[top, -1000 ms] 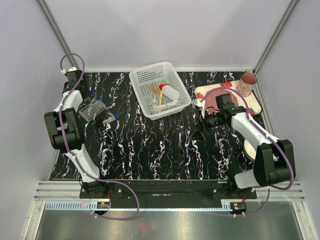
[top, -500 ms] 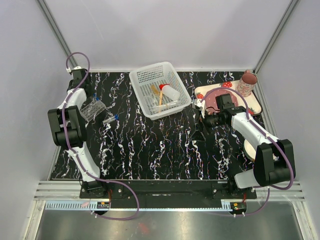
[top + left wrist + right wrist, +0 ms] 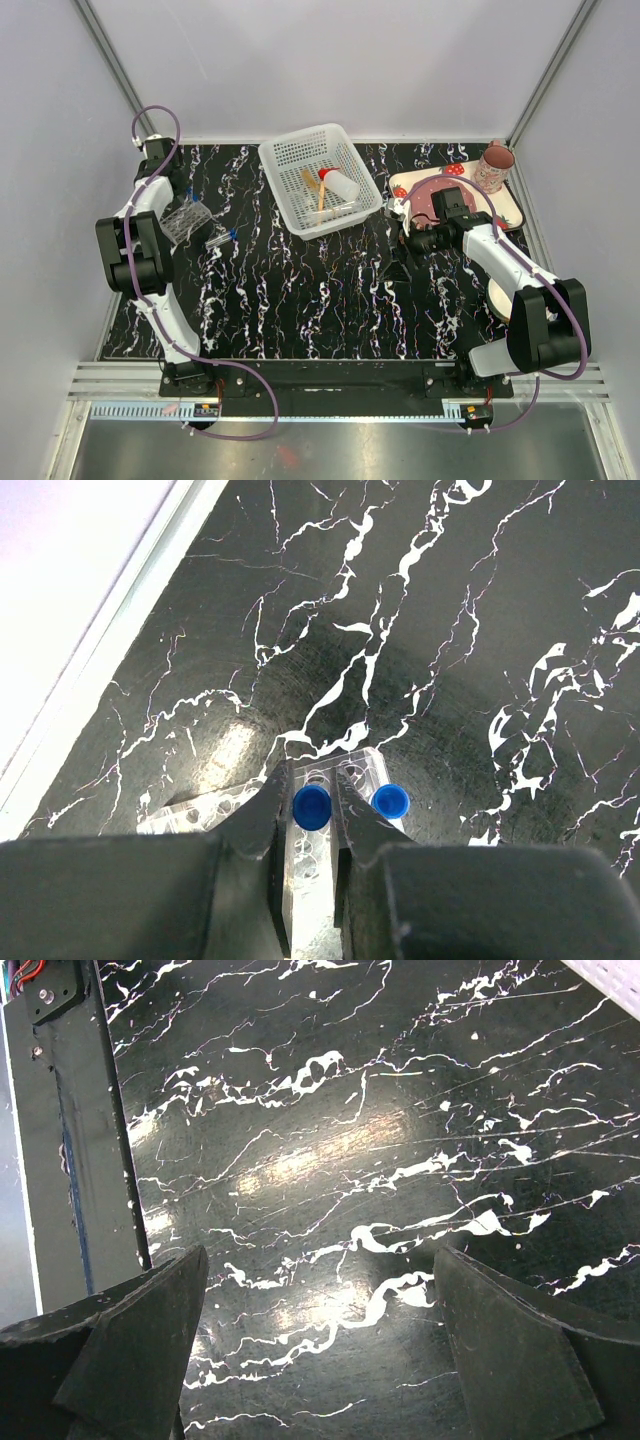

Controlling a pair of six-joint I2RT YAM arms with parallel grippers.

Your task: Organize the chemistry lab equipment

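Observation:
My left gripper (image 3: 312, 798) is shut on a small clear tube with a blue cap (image 3: 311, 806) and holds it upright over the clear tube rack (image 3: 200, 805). A second blue-capped tube (image 3: 389, 800) stands in the rack beside it. In the top view the rack (image 3: 186, 218) is at the far left under the left gripper (image 3: 176, 203), with loose blue-capped tubes (image 3: 220, 238) lying just right of it. The red-capped squeeze bottle (image 3: 338, 183) and orange sticks (image 3: 312, 187) lie in the white basket (image 3: 285, 155). My right gripper (image 3: 320, 1290) is open and empty over bare table (image 3: 402, 250).
The strawberry-print tray (image 3: 510, 205) with a pink plate and the pink mug (image 3: 493, 166) sit at the back right, behind the right arm. A cream bowl (image 3: 497, 296) is partly hidden under the right arm. A dark bar (image 3: 70, 1110) stands at the left of the right wrist view.
The left arm shifted slightly to the right over the rack a second ago and has held still since. The right arm has not moved.

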